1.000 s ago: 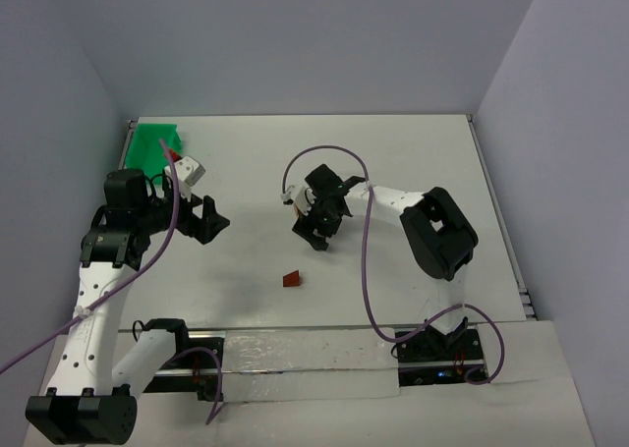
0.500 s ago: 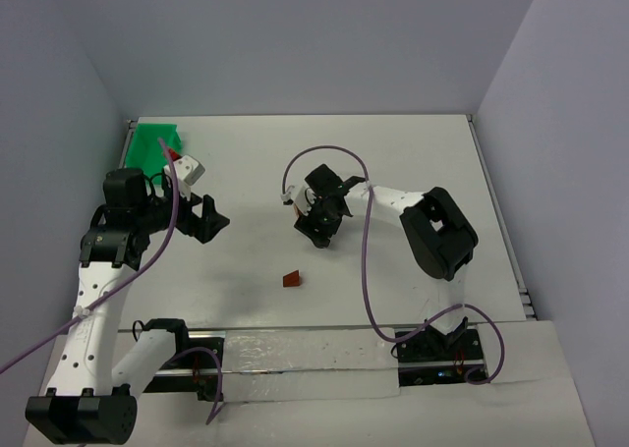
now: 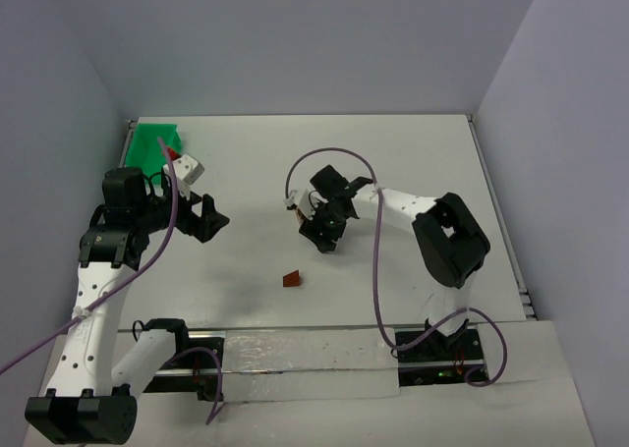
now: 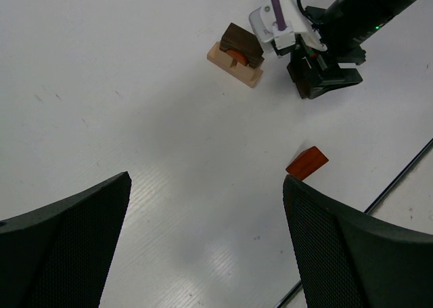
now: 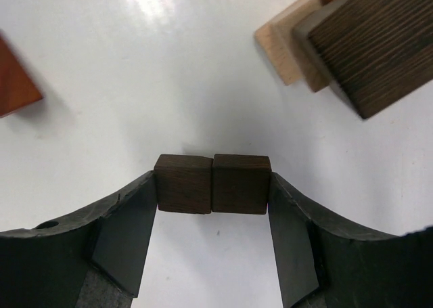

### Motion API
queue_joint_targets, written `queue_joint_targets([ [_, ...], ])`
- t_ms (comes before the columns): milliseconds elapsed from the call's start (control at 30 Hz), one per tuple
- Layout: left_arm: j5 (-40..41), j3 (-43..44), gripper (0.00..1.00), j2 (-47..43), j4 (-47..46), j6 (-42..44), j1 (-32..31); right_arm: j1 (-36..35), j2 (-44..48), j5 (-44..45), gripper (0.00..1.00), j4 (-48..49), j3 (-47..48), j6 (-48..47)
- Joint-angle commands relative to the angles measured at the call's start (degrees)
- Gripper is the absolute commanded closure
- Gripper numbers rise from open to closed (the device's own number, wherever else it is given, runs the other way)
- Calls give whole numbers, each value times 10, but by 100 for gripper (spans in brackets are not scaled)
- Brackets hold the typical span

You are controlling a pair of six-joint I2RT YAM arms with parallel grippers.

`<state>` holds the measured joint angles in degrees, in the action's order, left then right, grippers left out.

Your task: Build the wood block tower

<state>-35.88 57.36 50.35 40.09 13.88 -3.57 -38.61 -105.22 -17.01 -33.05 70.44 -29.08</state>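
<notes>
Narrower than a second ago, our right gripper [image 3: 321, 233] clamps two dark brown blocks [image 5: 212, 184] side by side near our part-built stack [image 4: 235, 51], while our left gripper [image 3: 208, 218] gapes idle and we still have the reddish wedge [image 4: 306, 163] to place.

My counter [image 3: 423, 162] is a plain white sheet, glossy enough to catch the light in patches. The flat bright green tray [image 3: 149, 140] lies on its far left corner. Pale grey-blue walls [image 3: 295, 44] rise just behind the tray and close beside it. Well apart from the tray, along the counter's near edge, runs a rumpled whitish strip [image 3: 305, 354].
</notes>
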Motion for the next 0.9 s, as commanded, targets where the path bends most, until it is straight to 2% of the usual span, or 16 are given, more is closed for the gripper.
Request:
queue_joint_targets([
  [0, -25, 27, 1, -7, 5, 18, 3, 14, 75, -61, 45, -60, -5, -80],
  [233, -53, 32, 1, -1, 14, 23, 3, 40, 126, -108, 50, -139, 15, -233],
  [333, -62, 37, 1, 10, 17, 24, 3, 52, 114, -109, 50, -195, 73, -314],
  [633, -94, 47, 1, 24, 24, 26, 3, 90, -10, -155, 55, -378, 316, -517],
  [867, -107, 43, 1, 32, -3, 7, 3, 85, -114, -154, 57, -430, 466, -536],
])
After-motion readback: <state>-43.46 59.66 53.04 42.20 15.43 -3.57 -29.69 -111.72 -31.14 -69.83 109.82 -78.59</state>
